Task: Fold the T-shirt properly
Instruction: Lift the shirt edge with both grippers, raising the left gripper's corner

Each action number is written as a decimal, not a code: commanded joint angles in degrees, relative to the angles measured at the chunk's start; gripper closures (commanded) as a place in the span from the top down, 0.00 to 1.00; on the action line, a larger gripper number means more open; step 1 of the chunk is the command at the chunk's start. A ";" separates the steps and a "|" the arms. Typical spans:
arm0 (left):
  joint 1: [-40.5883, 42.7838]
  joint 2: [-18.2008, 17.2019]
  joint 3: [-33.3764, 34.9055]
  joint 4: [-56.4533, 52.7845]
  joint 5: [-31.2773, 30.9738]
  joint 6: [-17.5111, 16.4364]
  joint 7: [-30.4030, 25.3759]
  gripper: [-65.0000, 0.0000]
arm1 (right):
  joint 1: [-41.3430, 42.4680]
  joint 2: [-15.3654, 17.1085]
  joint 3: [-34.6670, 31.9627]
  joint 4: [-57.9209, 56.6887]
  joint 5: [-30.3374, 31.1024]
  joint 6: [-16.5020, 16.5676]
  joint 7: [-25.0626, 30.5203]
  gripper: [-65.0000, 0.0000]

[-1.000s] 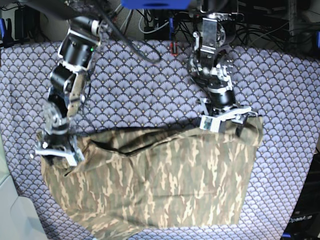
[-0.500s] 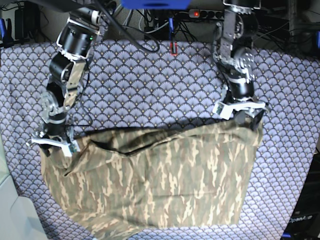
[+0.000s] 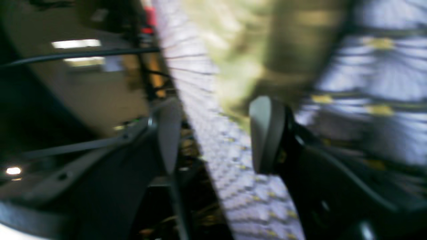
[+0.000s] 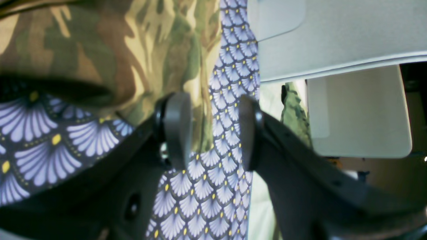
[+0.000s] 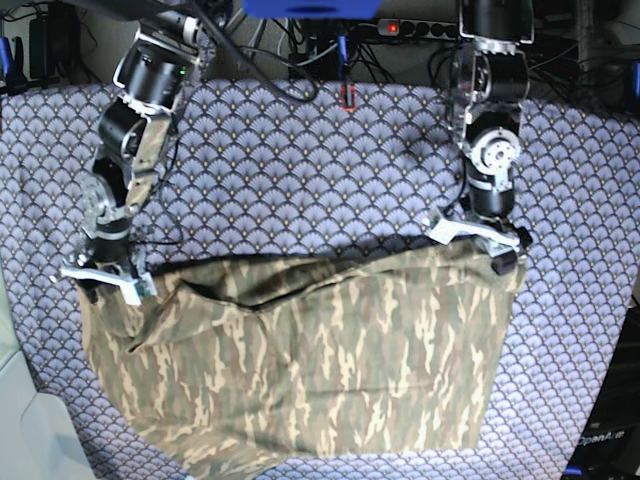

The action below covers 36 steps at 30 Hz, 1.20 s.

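The camouflage T-shirt [image 5: 320,350] lies flat on the patterned tablecloth [image 5: 300,170], with a folded edge running along its top. My left gripper [image 5: 478,238] hovers over the shirt's upper right corner. In the blurred left wrist view it [image 3: 217,133] is open, with the T-shirt's corner reaching between its fingers [image 3: 267,133]. My right gripper [image 5: 100,282] is at the upper left corner. It [image 4: 213,133] is open too, and the T-shirt [image 4: 100,50] edge runs down beside one pad [image 4: 176,130].
A white surface [image 5: 25,420] borders the table at the lower left and shows as white panels [image 4: 333,40] past the cloth's edge. Cables and a power strip [image 5: 400,28] line the back edge, near a small red object [image 5: 347,97].
My left arm swung to the right and turned, so its gripper now sits over the shirt's right corner. My right gripper shifted slightly toward the back edge. The shirt has stayed put.
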 commanded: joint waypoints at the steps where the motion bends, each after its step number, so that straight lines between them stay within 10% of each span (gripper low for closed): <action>1: 0.02 -0.26 0.07 -0.23 1.15 0.57 -0.24 0.51 | 1.39 0.42 0.30 0.93 0.22 -1.33 0.69 0.38; 15: -5.17 0.18 0.07 -9.37 2.47 -0.39 0.02 0.51 | 1.30 2.27 0.30 1.02 0.22 -1.33 0.69 0.38; 27: -5.78 0.27 -0.11 -3.66 -3.51 -28.70 -0.15 0.46 | 1.39 3.14 0.30 1.02 0.22 -1.33 0.69 0.38; 31: -6.57 0.27 -0.20 -3.31 -3.51 -32.48 0.11 0.17 | 1.48 3.14 0.30 1.02 0.22 -1.33 0.69 0.37; 36: -6.84 0.36 -0.81 -3.13 -4.39 -32.74 0.11 0.08 | 1.30 3.14 0.30 1.02 0.22 -1.33 0.86 0.37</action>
